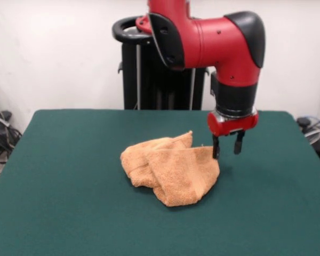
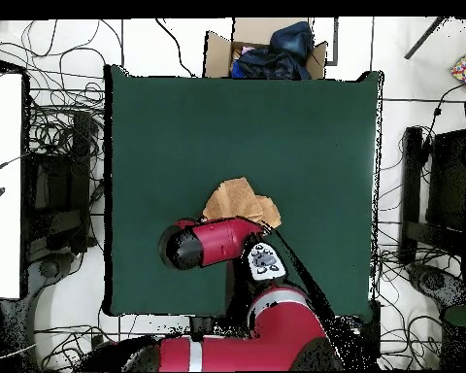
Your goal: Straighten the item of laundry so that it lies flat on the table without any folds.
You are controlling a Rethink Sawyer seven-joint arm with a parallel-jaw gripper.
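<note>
The orange-tan towel (image 1: 170,168) lies crumpled and folded over itself near the middle of the dark green table (image 1: 69,186). My gripper (image 1: 227,146) hangs from the red arm just at the towel's right upper corner. Its two black fingers (image 1: 238,144) are apart, with nothing between them, and one finger stands at the towel's edge. In the overhead view the towel (image 2: 239,201) shows partly, on the table (image 2: 179,126), with the red arm (image 2: 213,243) covering its near part. The gripper is hidden under the arm there.
The black pedestal (image 1: 149,80) stands behind the table's far edge. In the overhead view a cardboard box with dark cloth (image 2: 266,49) sits beyond the table's top edge, and cables lie on the floor (image 2: 62,136) at the left.
</note>
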